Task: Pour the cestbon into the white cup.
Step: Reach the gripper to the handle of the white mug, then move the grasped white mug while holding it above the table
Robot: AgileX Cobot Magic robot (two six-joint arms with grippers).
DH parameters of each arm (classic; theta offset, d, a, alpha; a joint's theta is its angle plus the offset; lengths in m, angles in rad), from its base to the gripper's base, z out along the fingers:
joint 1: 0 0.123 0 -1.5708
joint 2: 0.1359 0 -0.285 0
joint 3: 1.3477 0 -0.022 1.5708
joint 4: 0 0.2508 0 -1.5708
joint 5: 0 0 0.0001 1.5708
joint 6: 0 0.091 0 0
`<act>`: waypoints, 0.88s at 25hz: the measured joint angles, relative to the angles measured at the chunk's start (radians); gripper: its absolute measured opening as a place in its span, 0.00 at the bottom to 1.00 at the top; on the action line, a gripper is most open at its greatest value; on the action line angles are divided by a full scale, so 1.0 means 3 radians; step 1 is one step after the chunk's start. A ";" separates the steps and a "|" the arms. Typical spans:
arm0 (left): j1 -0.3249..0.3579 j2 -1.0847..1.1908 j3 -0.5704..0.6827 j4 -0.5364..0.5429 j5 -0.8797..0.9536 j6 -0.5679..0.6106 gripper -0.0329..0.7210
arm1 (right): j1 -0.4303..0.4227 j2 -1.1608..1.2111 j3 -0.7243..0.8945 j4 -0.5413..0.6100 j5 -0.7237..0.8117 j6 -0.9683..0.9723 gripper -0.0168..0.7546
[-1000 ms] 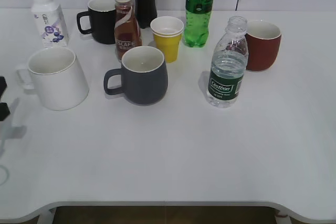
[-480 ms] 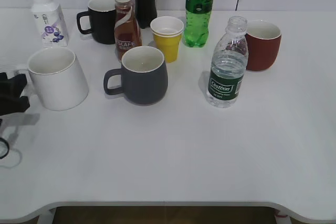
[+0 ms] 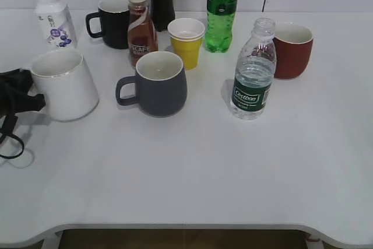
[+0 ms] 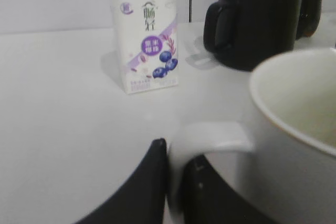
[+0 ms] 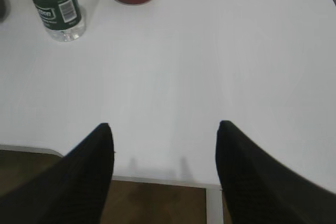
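black fingers, black cable

the left gripper (image 3: pixel 17 94) is matte black and blocky, with a thin black cable (image 3: pixel 10 138) looping below it. up close its fingers (image 4: pixel 142 187) are smooth, curved and dark. the right gripper (image 5: pixel 165 177) shows two broad black fingers (image 5: pixel 79 177) with a fine textured surface, tapering to rounded tips.

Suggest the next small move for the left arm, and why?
Probably close the left gripper on the white cup handle: its fingers already straddle the handle. The right gripper sits open, well short of the cestbon.
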 joint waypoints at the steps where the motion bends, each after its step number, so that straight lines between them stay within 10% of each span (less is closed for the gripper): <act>1: 0.0000 0.0000 -0.0003 0.0031 0.0000 0.0013 0.10 | 0.0000 0.0012 -0.0007 0.0025 -0.0020 -0.0008 0.62; 12: 0.0002 -0.0604 -0.0003 0.0383 0.0073 0.0022 0.10 | 0.0000 0.1277 -0.0072 0.0262 -0.3396 -0.0636 0.59; 22: 0.0002 -0.1104 0.0000 0.1086 0.0440 0.0022 0.10 | 0.0268 0.2847 0.0699 -0.0334 -0.5032 0.0814 0.58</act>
